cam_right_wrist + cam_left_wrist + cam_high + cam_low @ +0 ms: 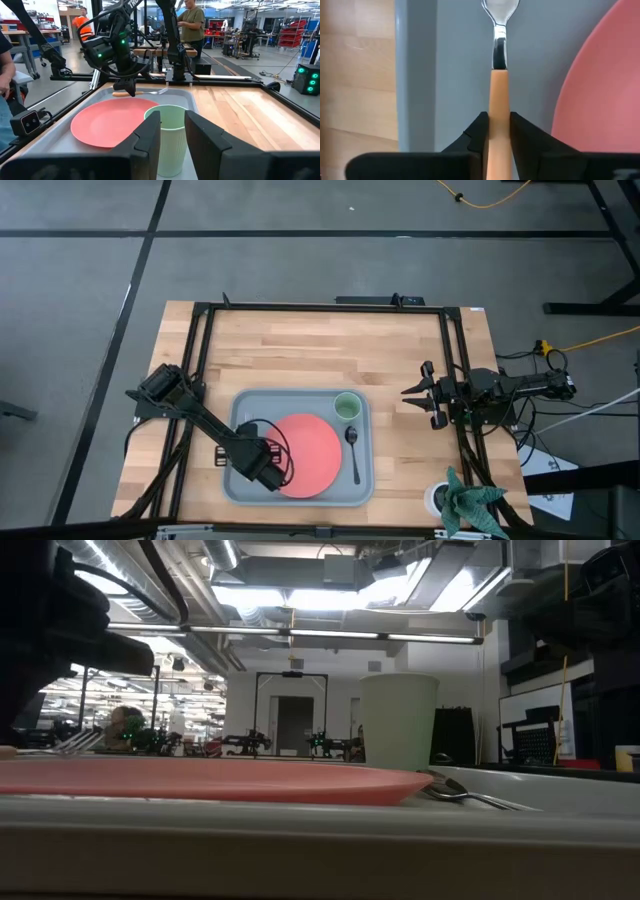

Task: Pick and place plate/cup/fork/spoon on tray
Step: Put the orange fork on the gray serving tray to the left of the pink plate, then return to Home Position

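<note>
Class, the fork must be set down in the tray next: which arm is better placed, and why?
Left. The left pincer is shut on the fork above the tray beside the plate. The right pincer waits open over the table, off the tray.

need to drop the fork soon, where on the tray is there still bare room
Bare tray floor lies in the strip between the plate and the tray's left rim, where the left gripper holds the fork. The right side is crowded: the cup in the far corner, the spoon beside the plate.
</note>
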### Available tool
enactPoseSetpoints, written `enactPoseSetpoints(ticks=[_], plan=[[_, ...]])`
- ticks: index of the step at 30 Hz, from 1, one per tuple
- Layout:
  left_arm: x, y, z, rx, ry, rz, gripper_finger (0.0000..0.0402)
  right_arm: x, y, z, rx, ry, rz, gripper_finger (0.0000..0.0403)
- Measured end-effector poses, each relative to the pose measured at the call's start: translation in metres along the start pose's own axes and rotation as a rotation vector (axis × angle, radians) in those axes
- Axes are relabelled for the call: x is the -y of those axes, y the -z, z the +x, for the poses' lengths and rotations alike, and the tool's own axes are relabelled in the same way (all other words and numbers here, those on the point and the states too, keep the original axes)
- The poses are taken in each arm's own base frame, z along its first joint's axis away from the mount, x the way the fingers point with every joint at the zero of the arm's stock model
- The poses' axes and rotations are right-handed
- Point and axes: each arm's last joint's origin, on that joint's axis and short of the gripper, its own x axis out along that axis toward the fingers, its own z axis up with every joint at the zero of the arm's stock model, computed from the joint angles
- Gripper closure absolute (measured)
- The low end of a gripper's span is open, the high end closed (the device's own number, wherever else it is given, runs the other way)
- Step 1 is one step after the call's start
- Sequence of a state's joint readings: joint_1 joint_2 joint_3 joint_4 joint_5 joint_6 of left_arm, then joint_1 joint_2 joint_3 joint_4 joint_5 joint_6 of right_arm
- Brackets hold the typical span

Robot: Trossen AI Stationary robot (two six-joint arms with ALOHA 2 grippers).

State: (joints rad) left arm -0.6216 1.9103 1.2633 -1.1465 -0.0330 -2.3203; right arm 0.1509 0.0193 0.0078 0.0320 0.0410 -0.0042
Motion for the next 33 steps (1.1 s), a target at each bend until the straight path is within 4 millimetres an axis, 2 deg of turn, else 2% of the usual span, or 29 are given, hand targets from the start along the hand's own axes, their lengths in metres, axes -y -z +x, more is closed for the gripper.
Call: enactPoseSetpoints(ticks=[6, 18, 23, 28, 30, 33], plan=[[0.0, 0.0, 0.0, 0.0, -0.002, 0.0, 0.0323, 0.0, 0.0, 0.0, 0.0, 0.0, -0.001, 0.0308], [-0.001, -0.004, -0.004, 0.001, -0.002, -0.011, 0.0318, 0.0, 0.0, 0.0, 0.0, 0.0, 0.0, 0.0308], [-0.002, -0.023, -0.035, -0.002, 0.028, -0.075, 0.0317, 0.0, 0.0, 0.0, 0.0, 0.0, 0.0, 0.0308], [0.003, -0.045, -0.067, 0.107, 0.235, -0.133, 0.032, 0.0, 0.0, 0.0, 0.0, 0.0, 0.0, 0.0308], [0.009, -0.057, -0.078, 0.203, 0.362, -0.172, 0.0321, 0.0, 0.0, 0.0, 0.0, 0.0, 0.0, 0.0308], [0.019, -0.08, -0.097, 0.507, 0.65, -0.259, 0.0321, 0.0, 0.0, 0.0, 0.0, 0.0, 0.0, 0.0308]])
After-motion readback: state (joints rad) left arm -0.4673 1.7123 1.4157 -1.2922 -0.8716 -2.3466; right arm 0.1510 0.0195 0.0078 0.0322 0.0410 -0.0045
